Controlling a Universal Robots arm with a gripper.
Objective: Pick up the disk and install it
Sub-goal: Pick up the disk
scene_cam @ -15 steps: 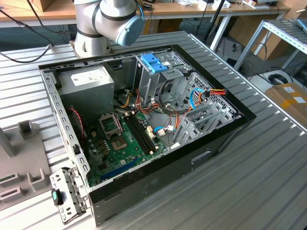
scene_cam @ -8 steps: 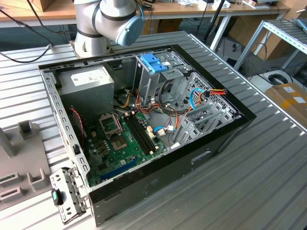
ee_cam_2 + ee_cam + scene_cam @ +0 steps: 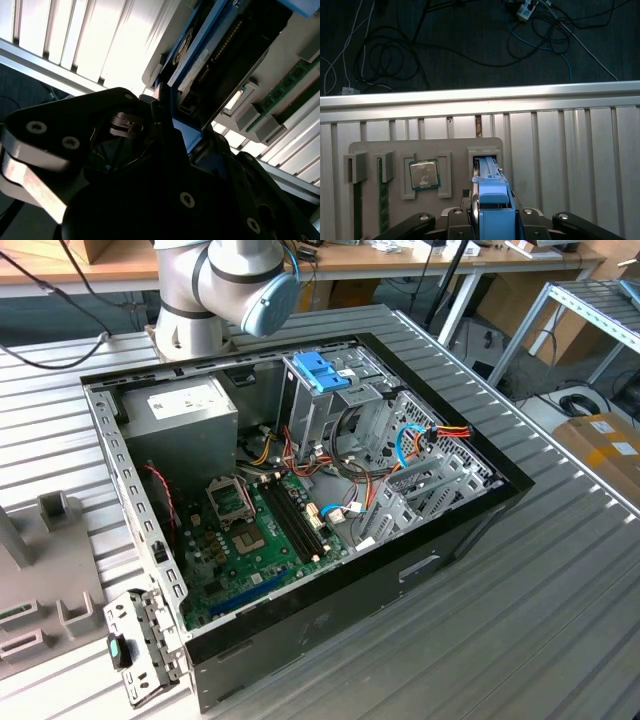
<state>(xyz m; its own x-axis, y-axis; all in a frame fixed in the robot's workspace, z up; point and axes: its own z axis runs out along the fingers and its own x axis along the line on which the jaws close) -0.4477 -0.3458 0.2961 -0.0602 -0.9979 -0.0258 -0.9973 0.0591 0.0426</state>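
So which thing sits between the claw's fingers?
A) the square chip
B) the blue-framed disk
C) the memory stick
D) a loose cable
B: in the first wrist view the gripper is shut on the disk at its slot in the tray, while the chip lies apart in its own pocket.

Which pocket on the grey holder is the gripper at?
The end pocket, with the disk standing in it, beside the pocket holding the CPU. The gripper sits at the disk's blue carrier; the memory stick slot is farthest away.
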